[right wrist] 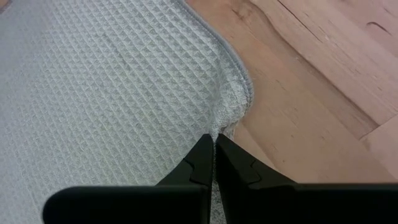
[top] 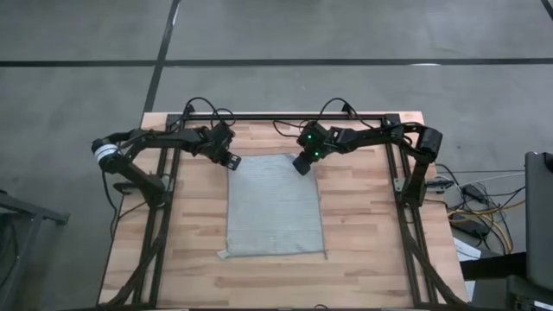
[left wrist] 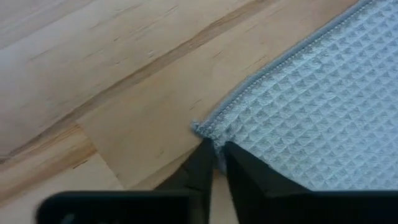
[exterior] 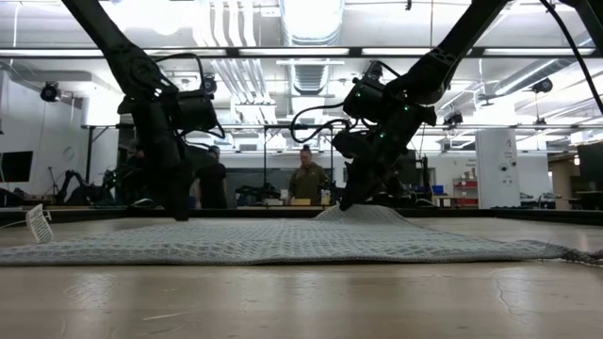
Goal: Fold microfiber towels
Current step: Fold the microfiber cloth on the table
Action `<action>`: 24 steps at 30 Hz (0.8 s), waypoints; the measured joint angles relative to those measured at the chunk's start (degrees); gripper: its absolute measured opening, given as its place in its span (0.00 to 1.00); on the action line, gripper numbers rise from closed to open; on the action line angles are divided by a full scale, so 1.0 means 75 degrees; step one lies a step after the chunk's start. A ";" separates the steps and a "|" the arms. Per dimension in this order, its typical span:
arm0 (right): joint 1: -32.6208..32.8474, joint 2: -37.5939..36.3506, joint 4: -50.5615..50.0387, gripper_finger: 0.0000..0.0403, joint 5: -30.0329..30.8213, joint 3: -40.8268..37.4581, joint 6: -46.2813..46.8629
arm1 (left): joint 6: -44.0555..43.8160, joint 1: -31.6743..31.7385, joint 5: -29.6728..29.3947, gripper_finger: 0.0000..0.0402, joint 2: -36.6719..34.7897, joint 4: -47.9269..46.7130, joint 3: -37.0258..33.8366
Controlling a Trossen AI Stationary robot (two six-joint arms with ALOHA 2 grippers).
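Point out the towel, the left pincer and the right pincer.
towel (top: 275, 207): high view, middle of the cloth.
left pincer (top: 232, 161): high view, tips at far-left corner.
right pincer (top: 301, 165): high view, tips at far-right corner.

Towel (top: 275, 207) lies on table (top: 371, 216), a gripper at each far corner.

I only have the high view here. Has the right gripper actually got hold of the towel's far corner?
Observer: Yes. In the right wrist view the right gripper is shut on the towel at its edge, and the cloth is puckered there.
Operator: Lifted at all?
Observer: The low view shows that corner raised in a small peak off the table.
Operator: And the left side?
Observer: The left gripper is right at the other far corner, which lies flat on the wood.
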 joint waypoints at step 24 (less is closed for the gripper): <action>0.0011 -0.0024 -0.0012 0.02 0.0004 0.0000 0.0002 | 0.0252 -0.0017 0.0340 0.00 -0.0357 -0.0135 -0.0029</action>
